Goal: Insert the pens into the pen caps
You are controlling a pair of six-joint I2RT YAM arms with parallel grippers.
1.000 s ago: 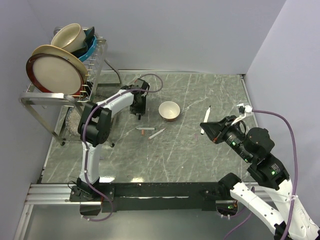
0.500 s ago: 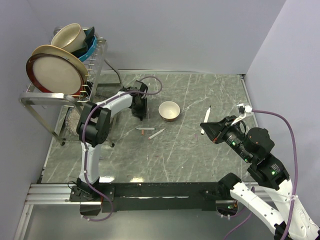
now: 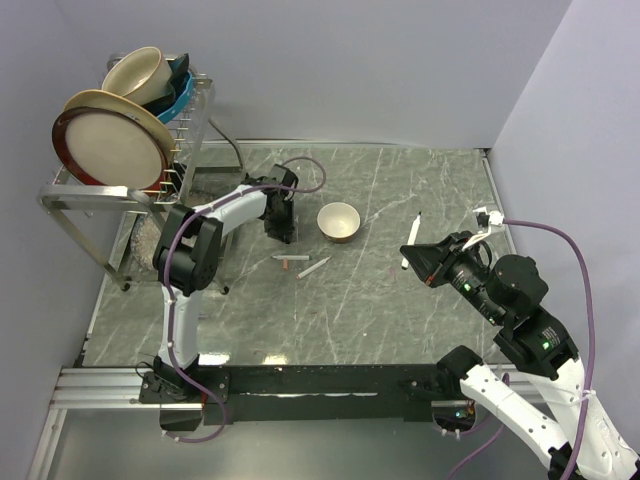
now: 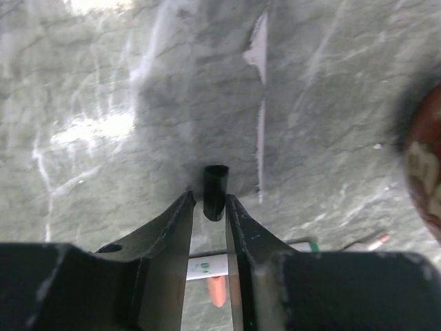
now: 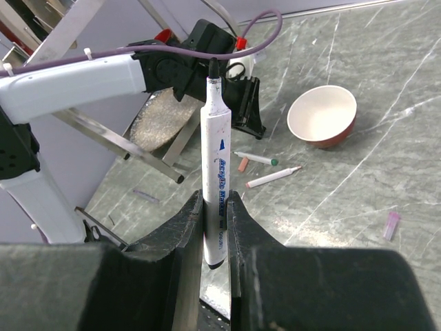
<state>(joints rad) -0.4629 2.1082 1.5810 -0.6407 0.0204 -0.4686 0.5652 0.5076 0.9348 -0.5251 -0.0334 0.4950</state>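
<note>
Narrowing since a second ago, left gripper [image 4: 209, 207] pinches black cap [image 4: 215, 191] at bowl's [image 3: 338, 221] nine o'clock; right gripper [image 5: 213, 207] clamps uncapped black pen [image 5: 215, 172], mating next.

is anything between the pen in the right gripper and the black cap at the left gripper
Nothing visible blocks it. The black cap sits between the left gripper fingers; the pen is in the right gripper. The bowl sits beside that path.
</note>
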